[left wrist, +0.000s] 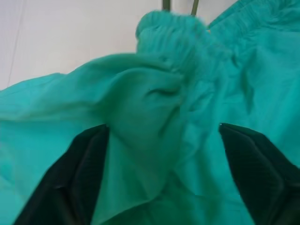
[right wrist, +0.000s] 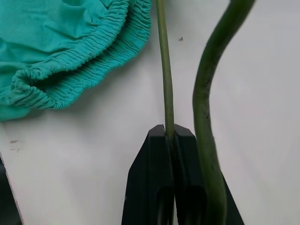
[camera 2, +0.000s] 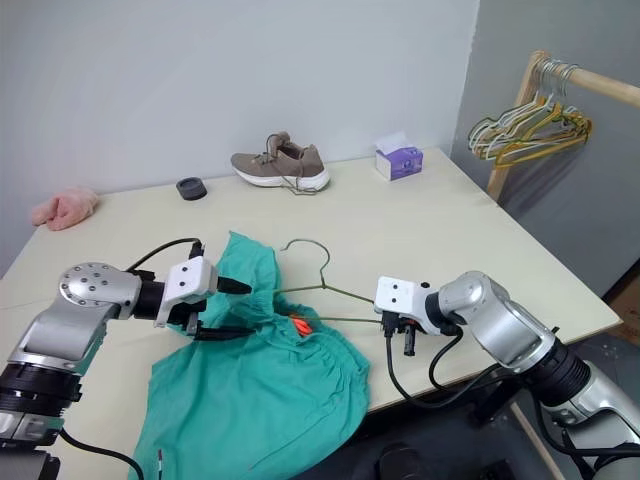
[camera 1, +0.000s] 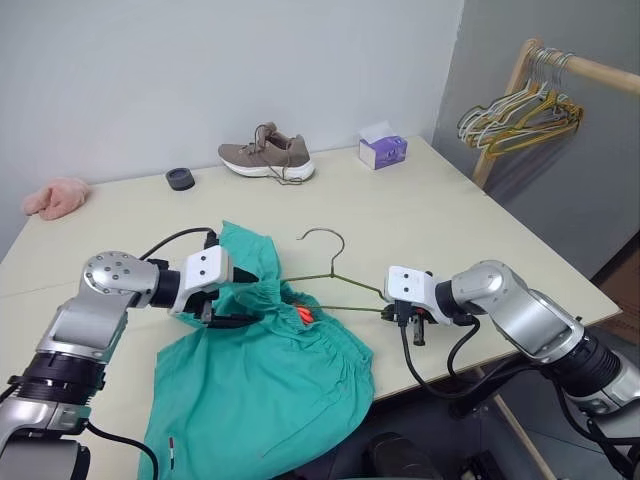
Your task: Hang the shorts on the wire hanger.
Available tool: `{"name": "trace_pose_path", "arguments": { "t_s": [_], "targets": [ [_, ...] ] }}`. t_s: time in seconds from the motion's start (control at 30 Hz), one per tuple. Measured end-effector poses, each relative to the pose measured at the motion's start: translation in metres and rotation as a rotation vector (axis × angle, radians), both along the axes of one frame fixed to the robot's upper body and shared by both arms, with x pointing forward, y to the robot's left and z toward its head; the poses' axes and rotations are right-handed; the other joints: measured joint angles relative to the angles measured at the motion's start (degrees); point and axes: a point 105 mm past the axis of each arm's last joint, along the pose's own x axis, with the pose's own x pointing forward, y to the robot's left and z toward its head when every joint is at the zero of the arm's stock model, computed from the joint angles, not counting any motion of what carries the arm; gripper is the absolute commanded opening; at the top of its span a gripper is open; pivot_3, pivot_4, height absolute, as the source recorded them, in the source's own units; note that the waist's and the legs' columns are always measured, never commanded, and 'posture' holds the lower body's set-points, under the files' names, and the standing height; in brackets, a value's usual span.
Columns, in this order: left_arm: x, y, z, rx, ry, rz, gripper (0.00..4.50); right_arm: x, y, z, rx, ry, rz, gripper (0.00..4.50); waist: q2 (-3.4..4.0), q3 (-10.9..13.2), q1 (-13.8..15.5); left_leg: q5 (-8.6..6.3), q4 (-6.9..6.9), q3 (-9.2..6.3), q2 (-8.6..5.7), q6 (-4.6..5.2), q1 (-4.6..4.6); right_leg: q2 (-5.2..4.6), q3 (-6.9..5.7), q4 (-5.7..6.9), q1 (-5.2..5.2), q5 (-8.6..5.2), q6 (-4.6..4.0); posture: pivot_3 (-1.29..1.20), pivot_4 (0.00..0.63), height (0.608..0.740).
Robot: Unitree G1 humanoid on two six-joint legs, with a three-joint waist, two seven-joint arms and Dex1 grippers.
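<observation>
The shorts (camera 1: 262,380) lay bunched at the lower centre of the tabletop (camera 1: 420,215). The left pincer (camera 2: 228,308) stood released, fingers straddling the waistband. The right pincer (right wrist: 169,136), clenched, grasped the wire hanger (camera 1: 335,280) at centre frame.

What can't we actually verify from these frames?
- Wire hanger: its far end is buried under the shorts, head views; whether it is threaded through the waistband is unclear.
- Left end effector: fingers straddle a fabric fold, left wrist view; contact cannot be told.
- Orange tag: too small to read.
- Shorts' lower hem: cut off by the bottom edge, head views.
- Right end effector: clamped on the wire.
</observation>
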Motion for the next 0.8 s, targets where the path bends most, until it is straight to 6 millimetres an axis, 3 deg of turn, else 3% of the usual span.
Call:
{"name": "trace_pose_path", "arguments": {
  "t_s": [0.3, 0.67, 0.8],
  "targets": [
    [-0.002, -0.016, 0.002, -0.053, 0.021, -0.03, 0.08, -0.001, 0.004, 0.004, 0.002, -0.009, 0.027, 0.0, 0.0, 0.0, -0.1, 0.0, -0.02, 0.0, 0.0, 0.0, 0.01, 0.0, 0.0, 0.02, 0.01, 0.0, 0.0, -0.31, 0.0, 0.74],
    [-0.01, -0.016, 0.001, -0.074, 0.091, -0.023, 0.04, -0.005, 0.004, 0.007, -0.013, -0.029, 0.109, 0.0, 0.0, 0.0, -0.6, 0.0, 0.0, -0.01, 0.0, 0.0, 0.01, 0.0, -0.01, 0.04, 0.01, 0.0, 0.0, -0.3, 0.0, 0.74],
    [-0.011, -0.016, 0.001, -0.089, 0.105, -0.015, 0.0, -0.003, -0.006, 0.01, -0.042, -0.063, 0.174, 1.03, 0.0, 0.0, -0.5, 0.0, 0.01, -0.01, -0.01, 0.0, 0.01, 0.0, -0.03, 0.02, 0.03, 0.0, 0.0, -0.29, 0.0, 0.74]
  ]
}}
